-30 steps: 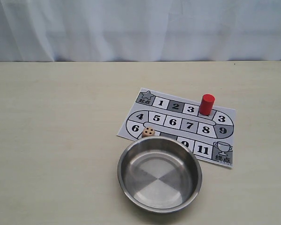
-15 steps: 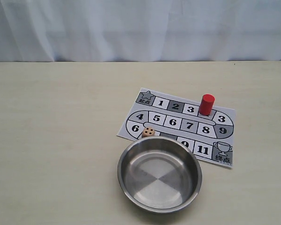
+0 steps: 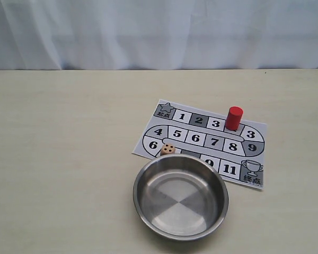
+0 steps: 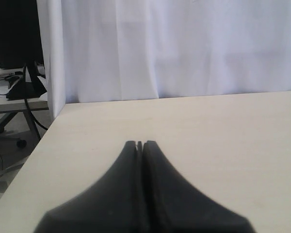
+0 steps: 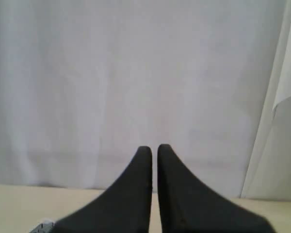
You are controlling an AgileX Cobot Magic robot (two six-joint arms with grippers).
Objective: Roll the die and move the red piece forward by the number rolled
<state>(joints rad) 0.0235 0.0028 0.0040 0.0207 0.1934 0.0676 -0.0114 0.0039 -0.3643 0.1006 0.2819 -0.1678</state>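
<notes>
The die [image 3: 168, 150], a small tan cube with dark pips, rests on the paper game board [image 3: 201, 138] beside square 6, just beyond the steel bowl's rim. The red piece [image 3: 233, 117], a plain red cylinder, stands upright on the grey square after the top row's 3. Neither gripper shows in the exterior view. In the left wrist view my left gripper [image 4: 139, 144] is shut with nothing in it, over bare tabletop. My right gripper [image 5: 154, 148] is held shut with a hairline gap, empty, facing the white curtain. Neither wrist view shows the die or the piece.
An empty steel bowl [image 3: 180, 196] sits near the table's front edge, overlapping the board's near side. A white curtain [image 3: 159, 32] hangs behind the table. In the left wrist view the table edge [image 4: 43, 141] drops off to a floor with cables and a stand.
</notes>
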